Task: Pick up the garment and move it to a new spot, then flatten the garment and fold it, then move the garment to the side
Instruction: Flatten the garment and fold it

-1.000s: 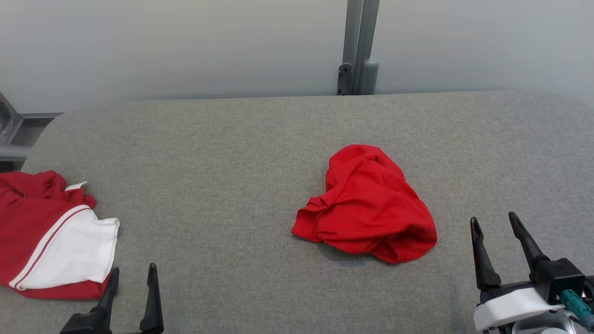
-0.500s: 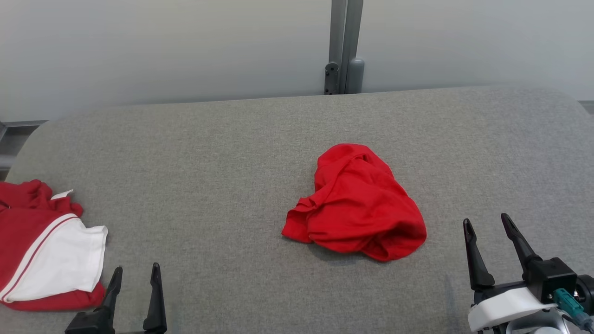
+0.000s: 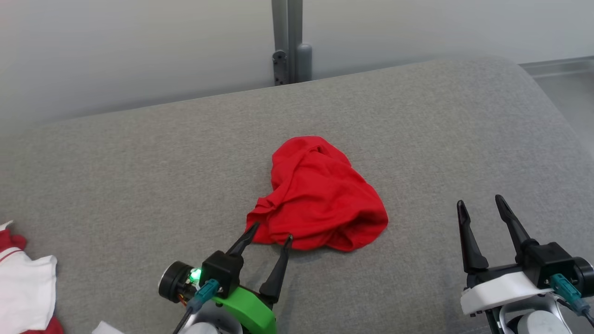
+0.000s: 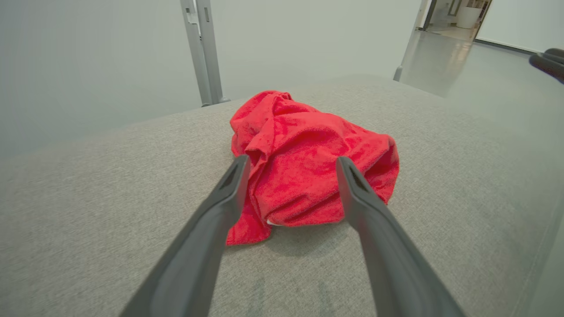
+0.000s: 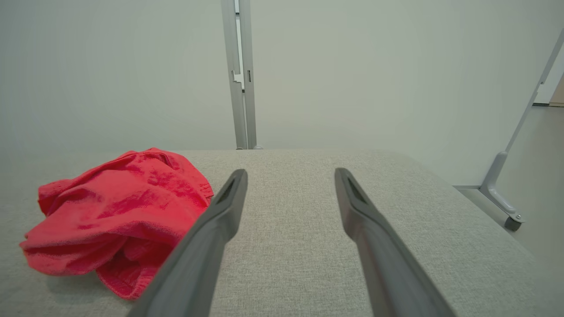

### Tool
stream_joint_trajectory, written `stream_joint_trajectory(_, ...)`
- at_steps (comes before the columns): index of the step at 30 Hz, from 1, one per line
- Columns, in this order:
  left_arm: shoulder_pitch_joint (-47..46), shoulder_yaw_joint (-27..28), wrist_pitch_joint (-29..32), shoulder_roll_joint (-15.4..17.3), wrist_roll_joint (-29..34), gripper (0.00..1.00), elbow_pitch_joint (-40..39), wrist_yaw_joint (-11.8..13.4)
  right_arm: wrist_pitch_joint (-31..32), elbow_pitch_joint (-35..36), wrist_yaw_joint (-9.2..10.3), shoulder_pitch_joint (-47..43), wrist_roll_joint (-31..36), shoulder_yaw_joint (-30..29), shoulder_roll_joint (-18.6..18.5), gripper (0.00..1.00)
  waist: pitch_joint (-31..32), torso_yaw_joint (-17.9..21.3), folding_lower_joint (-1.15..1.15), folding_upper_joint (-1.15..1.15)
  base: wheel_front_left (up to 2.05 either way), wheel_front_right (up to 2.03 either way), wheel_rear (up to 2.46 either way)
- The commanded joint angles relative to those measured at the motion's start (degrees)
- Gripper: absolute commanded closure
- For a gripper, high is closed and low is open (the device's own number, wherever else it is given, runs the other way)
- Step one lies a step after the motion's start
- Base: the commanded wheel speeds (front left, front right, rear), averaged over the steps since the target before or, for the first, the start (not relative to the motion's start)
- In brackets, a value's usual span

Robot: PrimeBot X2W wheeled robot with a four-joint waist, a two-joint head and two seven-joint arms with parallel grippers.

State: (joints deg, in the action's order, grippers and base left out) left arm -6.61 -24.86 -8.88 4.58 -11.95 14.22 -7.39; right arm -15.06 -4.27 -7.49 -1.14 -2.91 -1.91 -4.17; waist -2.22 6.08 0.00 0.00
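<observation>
The left claw, spread wide and empty, is set low with its fingertips at the near edge of the crumpled red garment, which is heaped mid-desk; the right claw, likewise spread and empty, is held well apart to the right, and a red-and-white cloth is seen at the far left.

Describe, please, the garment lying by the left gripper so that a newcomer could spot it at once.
On the grey padded table, near its middle and before the grey post, a crumpled red garment lies heaped by the left gripper. Unlike the red-and-white garment at the table's left edge, it shows no white sleeve.
</observation>
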Motion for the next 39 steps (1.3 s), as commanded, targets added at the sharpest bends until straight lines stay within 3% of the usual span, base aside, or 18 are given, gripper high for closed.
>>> stream_joint_trajectory(1,-1.81,-0.83,0.74,0.55,0.15,0.00,1.41,-0.14,-0.18,-0.03,0.00,0.83,-0.38,0.06,0.23,0.00,-3.07,4.34,0.00,0.00,0.00,0.00,0.00)
stream_joint_trajectory(6,-5.79,-3.62,3.06,1.04,2.08,0.00,6.88,0.06,-0.18,-0.15,0.00,1.51,-1.06,-0.40,0.69,0.00,-4.73,7.89,0.00,0.00,0.00,0.00,0.00)
stream_joint_trajectory(13,-10.46,-4.75,4.17,2.31,6.11,0.00,14.74,2.80,-0.18,-0.21,0.00,2.12,-1.63,-0.86,1.05,0.00,-5.84,10.22,0.00,0.00,0.00,0.00,0.00)
stream_joint_trajectory(14,-10.80,-4.81,4.65,2.25,5.95,0.16,15.94,2.77,-0.18,-0.26,0.00,2.21,-1.60,-0.82,1.09,0.00,-5.83,10.37,0.00,0.00,0.00,0.00,0.00)
stream_joint_trajectory(15,-11.14,-4.74,4.58,2.10,5.49,0.84,16.67,2.62,-0.18,-0.33,0.00,2.24,-1.69,-0.92,1.10,0.00,-5.80,10.45,0.00,0.00,0.00,0.00,0.00)
stream_joint_trajectory(16,-11.54,-4.39,4.64,1.77,4.61,1.00,17.12,2.37,-0.18,-0.38,0.00,2.23,-1.75,-1.05,1.09,0.00,-5.74,10.46,0.00,0.00,0.00,0.00,0.00)
stream_joint_trajectory(23,-10.95,-4.09,8.74,-0.25,-7.49,1.00,9.75,0.20,-0.18,-0.71,0.00,0.73,-1.79,-1.87,1.18,0.00,-4.71,8.18,0.00,0.00,0.00,0.00,0.00)
stream_joint_trajectory(28,-10.32,-5.96,16.91,0.70,-21.02,1.00,-5.98,-0.15,-0.18,-1.16,0.00,0.22,-2.13,-1.63,1.21,0.00,-3.27,5.74,0.00,0.00,0.00,0.00,0.00)
stream_joint_trajectory(32,-9.49,-4.11,20.92,0.40,-31.07,1.00,-16.66,-0.10,-0.18,-1.58,0.00,0.26,-2.45,-1.08,1.24,0.00,-2.13,4.32,0.00,0.00,0.00,0.00,0.00)
stream_joint_trajectory(36,-9.89,-3.07,24.08,-1.03,-39.03,1.00,-23.42,3.32,-0.18,-2.01,0.00,0.02,-2.60,-0.39,1.22,0.00,-1.06,3.55,0.00,0.00,0.00,0.00,0.00)
stream_joint_trajectory(39,-10.96,-4.07,25.26,-1.48,-44.33,1.00,-27.03,7.43,-0.18,-2.18,0.00,-0.03,-2.73,-0.07,1.23,0.00,-0.66,3.41,0.00,0.00,0.00,0.00,0.00)
